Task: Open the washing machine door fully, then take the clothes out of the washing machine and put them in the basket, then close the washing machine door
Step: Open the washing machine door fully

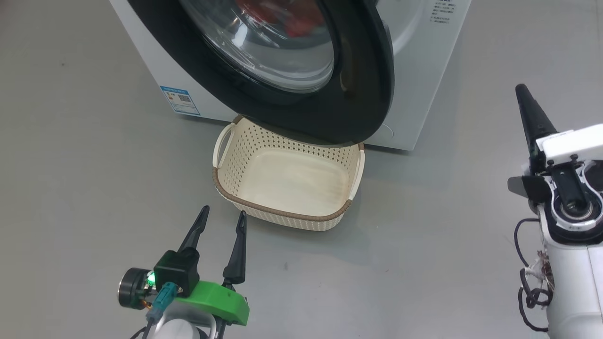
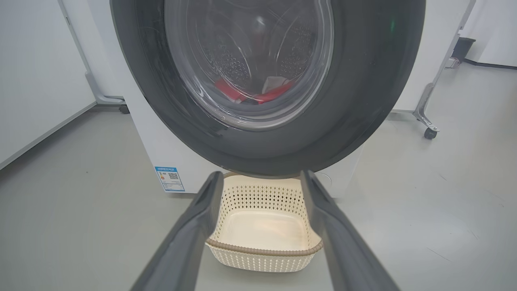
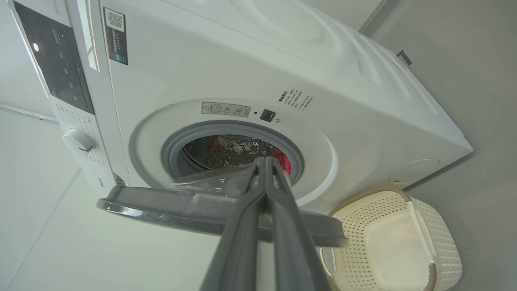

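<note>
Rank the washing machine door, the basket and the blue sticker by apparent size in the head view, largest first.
1. washing machine door, even cropped by the picture's top edge
2. basket
3. blue sticker, clearly smallest

Grey floor [image 1: 70, 188], castered white frame [image 2: 423, 102]

The smooth grey floor [image 1: 80, 197] carries the white washing machine [image 1: 426, 80] and, just in front of it, the cream basket [image 1: 278, 211], upright; a wheeled frame foot [image 2: 427, 130] stands farther back.
</note>
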Robot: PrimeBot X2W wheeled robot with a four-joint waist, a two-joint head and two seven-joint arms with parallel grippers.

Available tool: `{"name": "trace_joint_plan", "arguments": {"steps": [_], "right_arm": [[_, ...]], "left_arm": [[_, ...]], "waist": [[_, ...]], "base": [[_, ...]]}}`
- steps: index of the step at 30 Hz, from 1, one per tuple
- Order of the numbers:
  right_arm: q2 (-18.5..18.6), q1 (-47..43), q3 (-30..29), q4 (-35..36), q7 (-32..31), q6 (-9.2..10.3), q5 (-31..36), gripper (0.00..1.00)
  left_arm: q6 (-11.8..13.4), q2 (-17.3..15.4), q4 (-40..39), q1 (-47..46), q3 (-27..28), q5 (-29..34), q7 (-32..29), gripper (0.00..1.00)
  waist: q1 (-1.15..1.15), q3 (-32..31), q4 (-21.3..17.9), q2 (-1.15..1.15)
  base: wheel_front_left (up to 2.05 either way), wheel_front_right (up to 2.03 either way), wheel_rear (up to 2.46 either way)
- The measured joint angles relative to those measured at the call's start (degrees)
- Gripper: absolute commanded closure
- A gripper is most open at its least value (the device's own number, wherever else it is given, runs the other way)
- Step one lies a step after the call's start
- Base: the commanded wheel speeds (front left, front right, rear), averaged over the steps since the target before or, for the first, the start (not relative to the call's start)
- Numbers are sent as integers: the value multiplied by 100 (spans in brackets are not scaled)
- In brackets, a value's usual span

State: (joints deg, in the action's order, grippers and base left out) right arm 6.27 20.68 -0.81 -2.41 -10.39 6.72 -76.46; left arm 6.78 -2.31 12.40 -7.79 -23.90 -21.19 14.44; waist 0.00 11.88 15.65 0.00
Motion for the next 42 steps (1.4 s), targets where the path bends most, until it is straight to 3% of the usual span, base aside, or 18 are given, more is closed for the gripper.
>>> {"name": "trace_joint_plan", "arguments": {"steps": [21,42], "right_arm": [[-103,1723,-240,-2070,-1017,60,-792,100],[-181,2932,24,-3356,-1579,60,-1073,100]], "left_arm": [[0,1,-62,-171,-264,-188,0,0],[0,8,-114,-290,-335,-298,0,0]], "waist": [[0,334,427,0],[0,597,771,0]], "base": [[0,0,0],[0,0,0]]}}
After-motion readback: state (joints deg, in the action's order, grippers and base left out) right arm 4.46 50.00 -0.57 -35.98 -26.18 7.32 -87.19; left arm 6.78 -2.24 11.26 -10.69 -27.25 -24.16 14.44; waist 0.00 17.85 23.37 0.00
